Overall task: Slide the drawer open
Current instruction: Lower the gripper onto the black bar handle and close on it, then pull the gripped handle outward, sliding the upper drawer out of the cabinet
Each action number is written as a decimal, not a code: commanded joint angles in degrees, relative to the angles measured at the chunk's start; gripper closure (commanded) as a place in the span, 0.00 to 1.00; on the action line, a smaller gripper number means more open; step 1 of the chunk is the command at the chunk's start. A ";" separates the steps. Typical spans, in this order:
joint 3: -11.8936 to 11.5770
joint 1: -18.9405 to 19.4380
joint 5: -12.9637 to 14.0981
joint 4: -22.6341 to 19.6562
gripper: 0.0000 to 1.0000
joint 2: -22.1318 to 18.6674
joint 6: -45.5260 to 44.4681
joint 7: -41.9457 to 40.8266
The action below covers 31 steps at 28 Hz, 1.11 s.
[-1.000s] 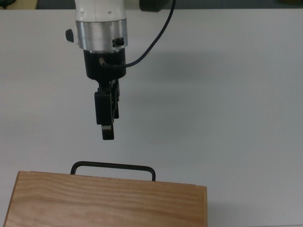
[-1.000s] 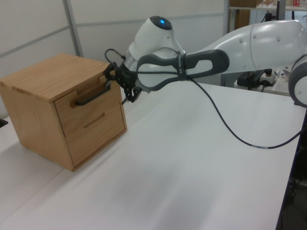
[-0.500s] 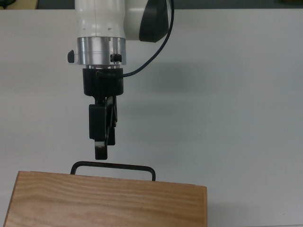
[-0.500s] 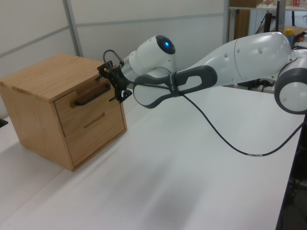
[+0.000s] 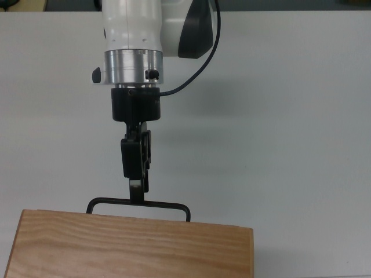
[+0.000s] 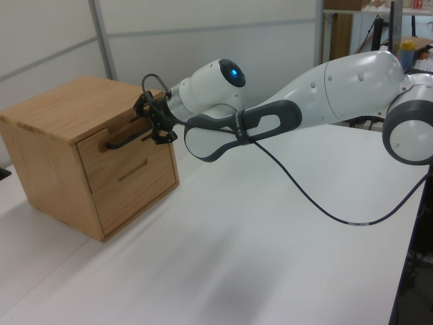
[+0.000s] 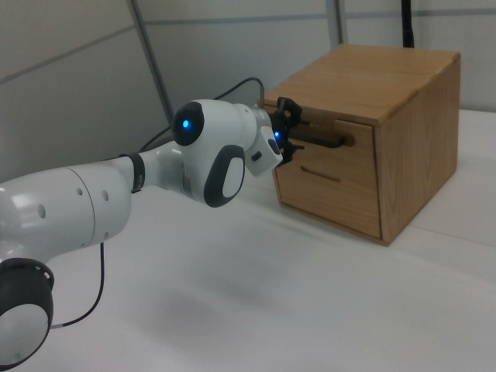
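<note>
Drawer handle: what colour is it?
Black. The handle is a thin dark bar on the light wooden drawer, clearest in the top view.

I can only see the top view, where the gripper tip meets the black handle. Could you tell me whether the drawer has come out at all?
Observer: No. In the left view the drawer has its front level with the lower drawer beneath it.
Operator: Thank you. Is the gripper at the bar's height?
Observer: It looks so. In the right view the gripper is level with the handle, neither over nor under it.
Operator: Does the lower drawer carry a bar too?
Observer: No. The left view shows only a short slot-like pull on it.
</note>
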 commanded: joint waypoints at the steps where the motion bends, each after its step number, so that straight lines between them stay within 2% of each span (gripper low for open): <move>1: -0.19 0.30 0.08 0.15 0.56 1.55 1.41 0.61; 10: -0.19 0.30 -0.63 0.94 0.54 3.57 1.50 0.52; 12: -0.19 0.39 -0.54 1.03 0.72 3.49 1.50 0.52; 14: -0.19 0.39 -0.54 1.03 0.97 3.49 1.50 0.52; 15: -0.19 0.39 -0.54 1.03 1.00 3.49 1.50 0.52; 26: -0.19 0.39 -0.10 0.77 1.00 2.79 1.23 0.61; 29: -0.19 0.39 -0.01 -0.19 1.00 1.38 0.79 0.52; 31: -0.19 0.39 -0.01 -3.08 1.00 -0.37 0.79 0.52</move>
